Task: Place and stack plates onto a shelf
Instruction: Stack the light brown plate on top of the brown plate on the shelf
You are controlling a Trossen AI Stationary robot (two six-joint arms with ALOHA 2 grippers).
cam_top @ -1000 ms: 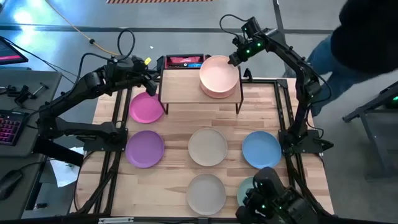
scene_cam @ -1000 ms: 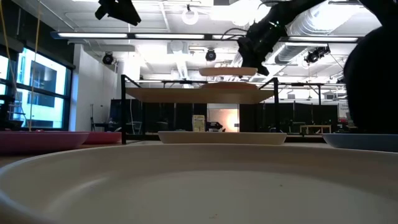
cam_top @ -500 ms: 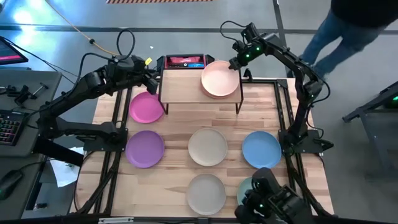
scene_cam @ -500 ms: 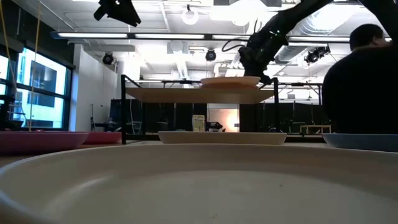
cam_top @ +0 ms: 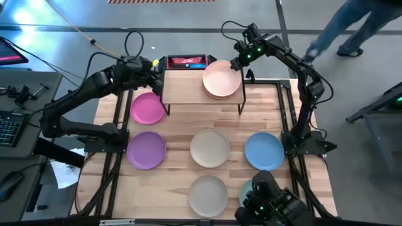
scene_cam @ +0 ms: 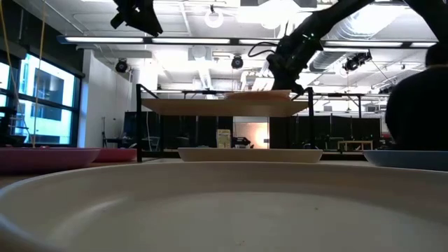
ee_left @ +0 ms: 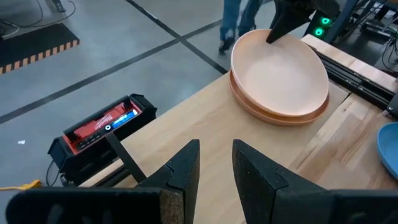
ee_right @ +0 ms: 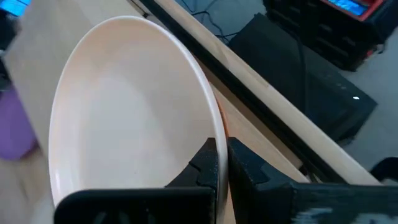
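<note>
The shelf (cam_top: 195, 89) stands at the table's far middle. Two pale peach plates (cam_top: 221, 80) are stacked on its right half, the top plate (ee_left: 280, 65) lying in the lower plate (ee_left: 273, 115). My right gripper (cam_top: 237, 63) is shut on the top plate at its far right side. My left gripper (cam_top: 155, 76) hovers open at the shelf's left end, above the pink plate (cam_top: 147, 108). Flat on the tabletop lie the purple plate (cam_top: 146, 149), two beige plates (cam_top: 210, 148) (cam_top: 208, 195) and the blue plate (cam_top: 264, 150). The teal plate (cam_top: 247, 188) is partly hidden. My right gripper pinches the top plate's rim (ee_right: 211, 127) at its far right side, one finger (ee_right: 206, 163) inside the plate and one finger (ee_right: 242, 167) outside. It comes slanting down from the table's far right. The plate lies level on the lower plate, whose edge (ee_right: 222, 124) shows below the rim.
A red and black box (cam_top: 186, 61) sits on the floor behind the shelf. Black frame rails (cam_top: 294, 119) run along the table's left and right sides. A person's legs (cam_top: 352, 28) pass beyond the far right corner. The shelf's left half (ee_left: 180, 134) is bare wood.
My right gripper has come down toward the shelf with the top plate, still shut on its rim. The plate was held above the stack and now lies on the lower plate. My left gripper has drifted slightly toward the shelf. The person has moved farther back beyond the far right corner.
</note>
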